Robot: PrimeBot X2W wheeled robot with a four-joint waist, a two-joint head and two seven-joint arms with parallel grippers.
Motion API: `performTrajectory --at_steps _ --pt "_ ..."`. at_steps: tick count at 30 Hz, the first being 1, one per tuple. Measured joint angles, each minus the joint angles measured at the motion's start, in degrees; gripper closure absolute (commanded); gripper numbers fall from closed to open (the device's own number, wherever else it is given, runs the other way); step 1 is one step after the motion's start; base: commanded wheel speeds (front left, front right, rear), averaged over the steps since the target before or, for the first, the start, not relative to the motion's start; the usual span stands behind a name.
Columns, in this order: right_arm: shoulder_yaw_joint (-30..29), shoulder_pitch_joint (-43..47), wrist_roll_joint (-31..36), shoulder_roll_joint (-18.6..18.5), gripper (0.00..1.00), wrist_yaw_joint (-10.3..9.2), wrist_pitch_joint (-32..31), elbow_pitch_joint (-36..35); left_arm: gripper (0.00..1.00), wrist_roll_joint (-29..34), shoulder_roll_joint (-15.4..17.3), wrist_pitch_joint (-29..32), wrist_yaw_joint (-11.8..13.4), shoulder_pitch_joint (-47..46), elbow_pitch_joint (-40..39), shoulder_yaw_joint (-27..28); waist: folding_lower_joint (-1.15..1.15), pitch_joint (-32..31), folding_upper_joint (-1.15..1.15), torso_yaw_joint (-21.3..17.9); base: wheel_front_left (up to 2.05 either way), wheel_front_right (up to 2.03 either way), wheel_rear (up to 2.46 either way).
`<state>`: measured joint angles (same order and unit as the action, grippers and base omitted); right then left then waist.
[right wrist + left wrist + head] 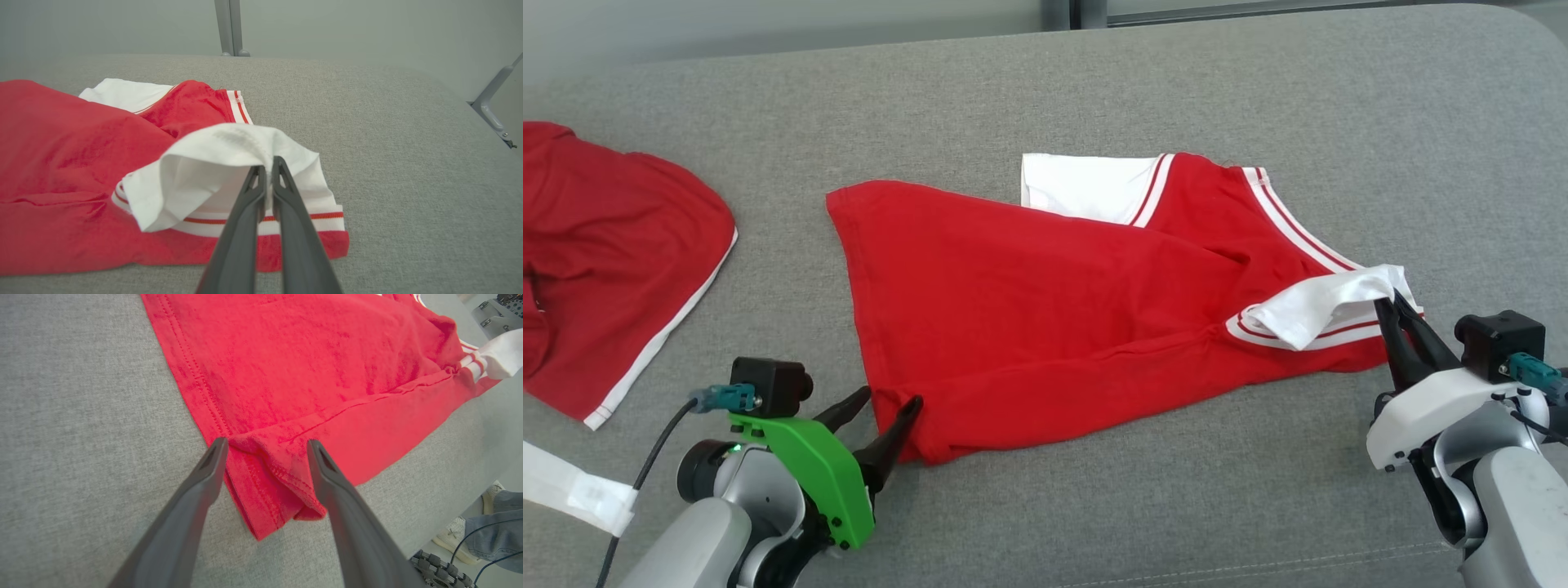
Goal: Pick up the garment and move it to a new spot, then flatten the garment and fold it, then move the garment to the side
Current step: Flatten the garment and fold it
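The garment [1045, 310] is a red shirt with white, red-striped sleeves, lying folded lengthwise across the grey cushion. My left gripper [888, 406] stands open at its near-left hem corner [269, 486]; the bunched hem lies between the two fingers, which do not pinch it. My right gripper [1390, 304] is shut on the white sleeve [229, 163] at the garment's right end, lifting that fold slightly off the cloth below. The other white sleeve [1086, 186] lies flat at the far side.
A second red garment with white trim [613, 253] lies at the left of the cushion. A white strip [572, 490] lies at the near left. The cushion's edge drops off near my left gripper; a person's shoe and trouser leg [486, 526] show beyond it.
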<state>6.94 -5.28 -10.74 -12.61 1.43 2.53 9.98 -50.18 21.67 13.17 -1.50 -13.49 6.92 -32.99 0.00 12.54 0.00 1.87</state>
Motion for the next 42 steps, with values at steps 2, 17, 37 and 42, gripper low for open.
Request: performTrajectory --at_steps 2,17,37,42 --pt "0.0 0.0 0.0 0.0 1.00 0.00 0.0 0.1 0.00 0.9 -0.6 -0.2 0.0 -0.7 1.4 -0.3 0.00 0.1 0.00 -0.4 0.00 0.00 0.00" --pt "0.0 0.0 0.0 0.3 1.00 -0.05 0.1 0.4 0.00 3.7 -2.7 0.0 0.5 -5.0 7.9 -3.2 0.00 1.9 0.00 -2.7 0.00 0.00 0.00" --pt "-0.4 0.0 -0.4 0.8 1.00 -0.55 1.3 1.7 0.00 5.0 -0.8 0.2 -1.8 -5.6 9.7 -5.1 0.00 1.4 0.00 -1.4 0.00 0.00 0.00" --pt "-0.4 0.0 -0.4 0.8 1.00 -0.55 1.5 1.9 0.00 5.0 -0.9 0.4 -2.5 -5.6 9.7 -5.6 0.00 1.2 0.00 -1.3 0.00 0.00 0.00"
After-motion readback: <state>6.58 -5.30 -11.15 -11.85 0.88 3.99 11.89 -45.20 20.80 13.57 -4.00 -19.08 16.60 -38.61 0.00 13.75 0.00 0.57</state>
